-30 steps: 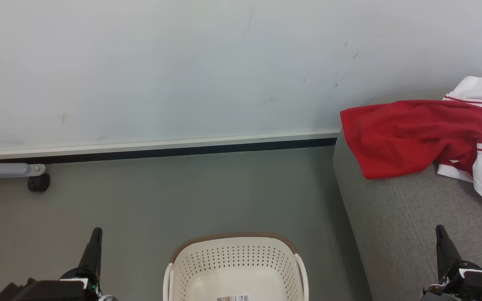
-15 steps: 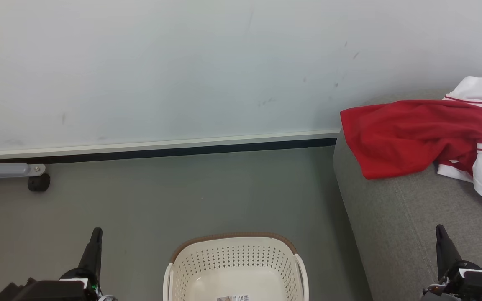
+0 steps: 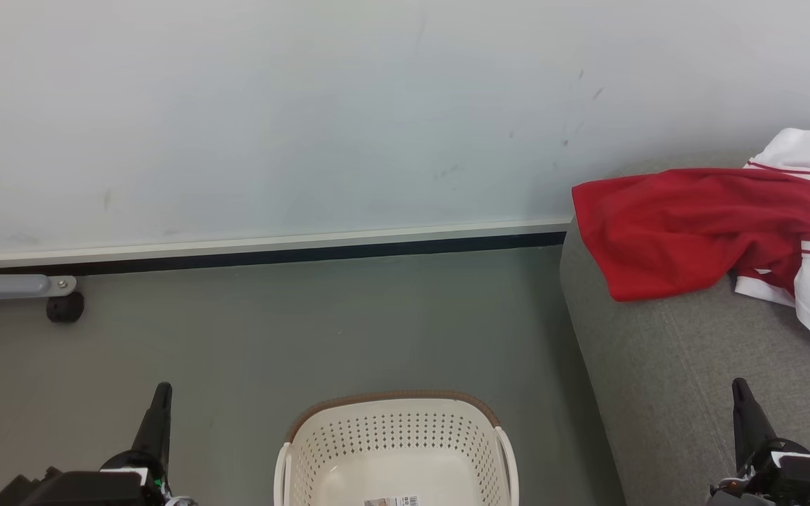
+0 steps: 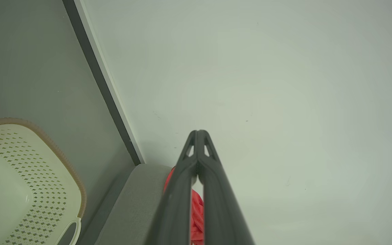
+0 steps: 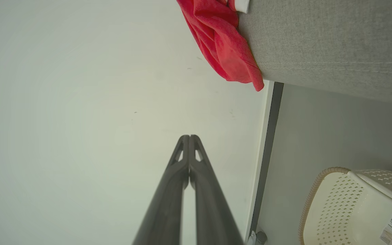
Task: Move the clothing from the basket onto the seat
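Now the clothing (image 3: 693, 225) lies on the seat (image 3: 658, 393), stretched left-to-right; left pincer (image 3: 162, 388) and right pincer (image 3: 739, 384) pressed together.

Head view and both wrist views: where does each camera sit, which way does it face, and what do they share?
Head view: on the head, facing forward and down at floor, laundry basket, grey sofa bearing red-and-white clothing; left end effector and right end effector, both shut, at bottom corners.
Left wrist view: on the left wrist, along its shut fingers at the wall; basket at left.
Right wrist view: on the right wrist, along its shut fingers at the wall; basket lower right.
Shared: all three show basket, sofa and clothing.
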Controlling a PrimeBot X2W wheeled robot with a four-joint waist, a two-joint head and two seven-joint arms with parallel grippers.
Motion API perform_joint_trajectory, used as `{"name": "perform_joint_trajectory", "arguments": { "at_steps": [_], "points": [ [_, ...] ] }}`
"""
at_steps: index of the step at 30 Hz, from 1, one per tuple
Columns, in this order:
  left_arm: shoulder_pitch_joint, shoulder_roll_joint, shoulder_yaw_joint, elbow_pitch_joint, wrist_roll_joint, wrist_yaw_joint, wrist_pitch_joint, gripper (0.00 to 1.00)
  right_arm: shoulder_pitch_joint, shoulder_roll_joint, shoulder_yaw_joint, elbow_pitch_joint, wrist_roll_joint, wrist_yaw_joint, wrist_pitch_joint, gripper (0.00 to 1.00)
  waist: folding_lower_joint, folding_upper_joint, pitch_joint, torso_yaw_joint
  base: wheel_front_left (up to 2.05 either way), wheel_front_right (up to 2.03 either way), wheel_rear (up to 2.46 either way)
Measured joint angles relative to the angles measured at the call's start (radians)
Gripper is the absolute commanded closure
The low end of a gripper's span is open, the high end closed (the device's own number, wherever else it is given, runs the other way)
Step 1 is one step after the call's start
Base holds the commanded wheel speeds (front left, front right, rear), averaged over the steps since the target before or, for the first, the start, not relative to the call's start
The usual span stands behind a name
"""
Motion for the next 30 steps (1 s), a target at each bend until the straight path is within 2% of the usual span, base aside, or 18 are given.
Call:
{"name": "perform_joint_trajectory", "arguments": {
  "at_steps": [30],
  "points": [
    [0.0, 0.0, 0.0, 0.0, 0.0, 0.0, 0.0, 1.0, 0.0, 0.0, 0.0, 0.0, 0.0, 0.0, 0.0, 1.0, 0.0, 0.0, 0.0, 0.0, 0.0, 0.0, 0.0]
  ]
}}
